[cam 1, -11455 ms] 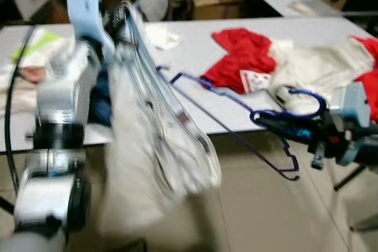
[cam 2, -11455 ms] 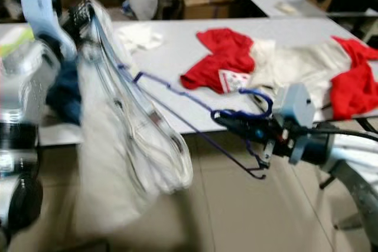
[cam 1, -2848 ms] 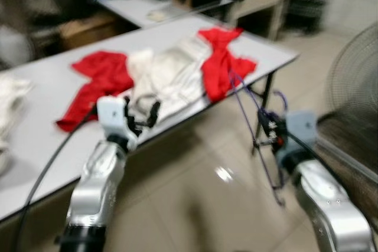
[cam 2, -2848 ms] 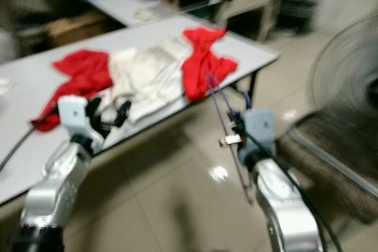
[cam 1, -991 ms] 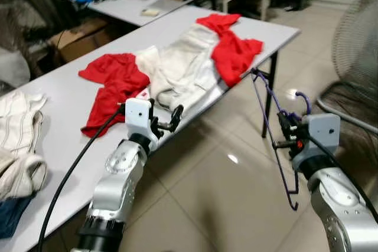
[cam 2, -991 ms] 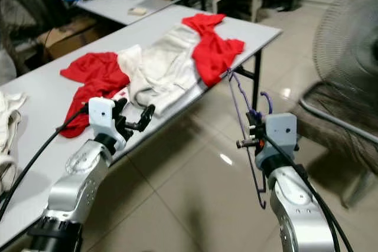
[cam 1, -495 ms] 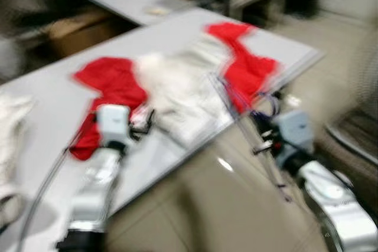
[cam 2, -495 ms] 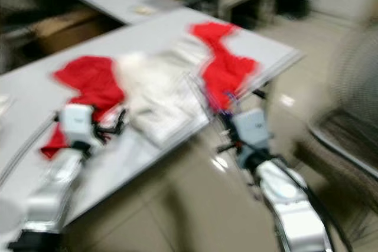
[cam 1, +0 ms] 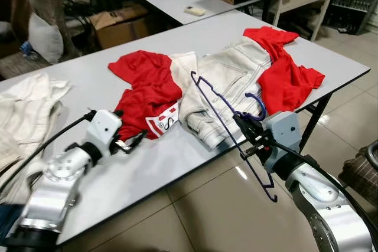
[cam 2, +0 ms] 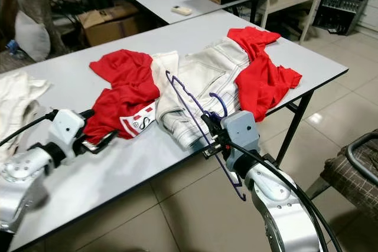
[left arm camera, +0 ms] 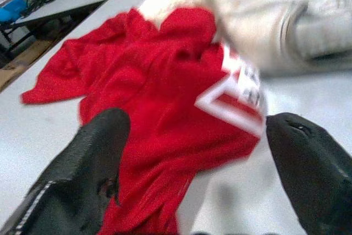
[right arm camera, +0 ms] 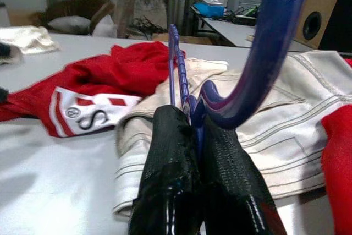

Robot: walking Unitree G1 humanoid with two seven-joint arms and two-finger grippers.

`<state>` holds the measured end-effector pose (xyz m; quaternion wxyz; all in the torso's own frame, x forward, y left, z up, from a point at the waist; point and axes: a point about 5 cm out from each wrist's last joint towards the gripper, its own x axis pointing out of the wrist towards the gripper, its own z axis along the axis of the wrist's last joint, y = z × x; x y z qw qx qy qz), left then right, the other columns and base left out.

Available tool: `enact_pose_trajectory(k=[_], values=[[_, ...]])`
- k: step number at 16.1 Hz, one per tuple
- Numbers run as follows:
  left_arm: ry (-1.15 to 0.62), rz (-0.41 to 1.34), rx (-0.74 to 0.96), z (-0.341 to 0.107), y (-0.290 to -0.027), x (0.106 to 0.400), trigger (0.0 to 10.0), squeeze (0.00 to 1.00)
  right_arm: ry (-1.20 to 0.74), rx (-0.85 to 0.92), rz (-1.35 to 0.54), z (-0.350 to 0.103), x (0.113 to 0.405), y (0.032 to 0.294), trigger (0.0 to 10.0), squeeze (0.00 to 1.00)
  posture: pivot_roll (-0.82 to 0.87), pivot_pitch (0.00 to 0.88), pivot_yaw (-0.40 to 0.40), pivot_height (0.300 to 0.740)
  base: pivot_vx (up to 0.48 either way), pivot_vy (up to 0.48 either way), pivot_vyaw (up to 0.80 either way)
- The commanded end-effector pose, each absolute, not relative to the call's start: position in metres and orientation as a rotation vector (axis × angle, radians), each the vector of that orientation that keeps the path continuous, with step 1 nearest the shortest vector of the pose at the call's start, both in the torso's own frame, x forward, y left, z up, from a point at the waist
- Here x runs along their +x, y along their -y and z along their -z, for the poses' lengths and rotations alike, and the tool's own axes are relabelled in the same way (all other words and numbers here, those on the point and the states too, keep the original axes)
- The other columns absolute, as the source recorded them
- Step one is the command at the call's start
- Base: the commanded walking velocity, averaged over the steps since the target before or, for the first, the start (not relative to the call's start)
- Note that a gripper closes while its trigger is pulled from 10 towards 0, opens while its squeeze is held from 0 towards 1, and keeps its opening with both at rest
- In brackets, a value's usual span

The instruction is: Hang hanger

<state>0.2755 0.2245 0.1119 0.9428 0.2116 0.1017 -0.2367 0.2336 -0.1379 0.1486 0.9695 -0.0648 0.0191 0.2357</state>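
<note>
Clenching the blue hanger [cam 1: 227,123] by its neck between the fingers [right arm camera: 171,174] of the right gripper [cam 1: 247,129], just off the front edge of the grey table [cam 1: 147,163]. Hooking upward right beside the fingertips, and stretching away from them over the cream trousers [cam 1: 227,81], with the frame's lower end hanging below the table edge above the tiled floor [cam 1: 224,216]. Spreading the left gripper [cam 1: 131,140] wide, released, with fingers [left arm camera: 82,174] hovering over the tabletop. Lying just ahead of those fingertips, a red shirt [cam 1: 147,90] with a white printed label. Draping past the trousers, a second red garment [cam 1: 283,69].
</note>
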Motion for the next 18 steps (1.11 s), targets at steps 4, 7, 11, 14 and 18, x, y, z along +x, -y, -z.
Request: enact_pose_trajectory(k=[4, 7, 11, 14, 18], values=[[-0.331, 0.412, 0.562, -0.107, -0.249, 0.284, 0.0, 0.0, -0.056, -0.113, -0.477, -0.144, 0.233, 0.139, 10.0, 0.0, -0.11, 0.0, 0.133, 0.74, 0.0, 0.0, 0.0], [-0.404, 0.376, 0.555, -0.101, -0.257, 0.282, 0.0, 0.0, -0.063, -0.108, -0.484, -0.143, 0.233, 0.138, 10.0, 0.0, -0.1, 0.0, 0.14, 0.74, 0.0, 0.0, 0.0], [-0.483, 0.275, 0.46, -0.098, -0.275, 0.278, 0.0, 0.0, -0.06, -0.125, -0.498, -0.14, 0.234, 0.134, 10.0, 0.0, -0.09, 0.0, 0.135, 0.74, 0.0, 0.0, 0.0], [-0.494, 0.273, 0.365, -0.103, -0.278, 0.272, 0.0, 0.0, -0.079, -0.139, -0.551, -0.135, 0.23, 0.129, 10.0, 0.0, -0.07, 0.0, 0.129, 0.74, 0.0, 0.0, 0.0], [-0.576, 0.257, 0.408, -0.095, -0.285, 0.267, 0.0, 0.0, -0.075, -0.147, -0.578, -0.134, 0.232, 0.125, 10.0, 0.0, -0.06, 0.0, 0.122, 0.74, 0.0, 0.0, 0.0]])
